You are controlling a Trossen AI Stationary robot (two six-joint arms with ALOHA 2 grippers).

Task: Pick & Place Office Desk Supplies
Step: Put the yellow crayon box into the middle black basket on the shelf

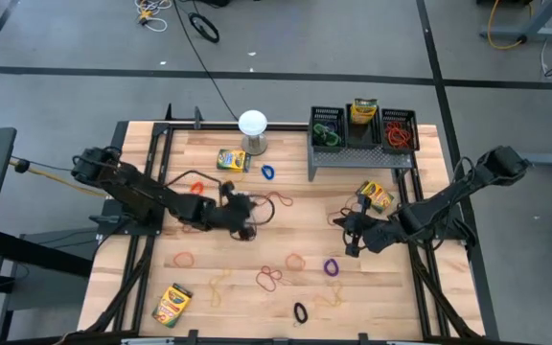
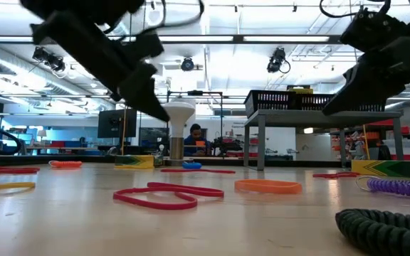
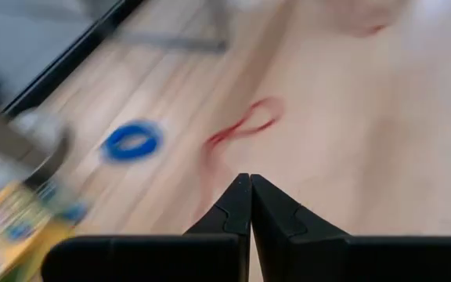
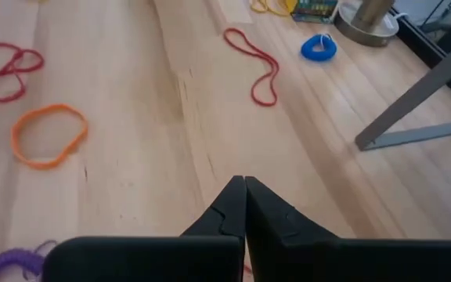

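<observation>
The left gripper (image 3: 249, 188), fingers pinched together on nothing visible, hovers near the table's middle with the long thin red rubber-band loop (image 3: 243, 125) lying just ahead, stretched away from its tips, while the clenched, empty right gripper (image 4: 243, 189) waits farther off

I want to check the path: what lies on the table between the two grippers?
In the high view, a red rubber-band loop lies between the left gripper and the right gripper; the rest is bare wood.
</observation>
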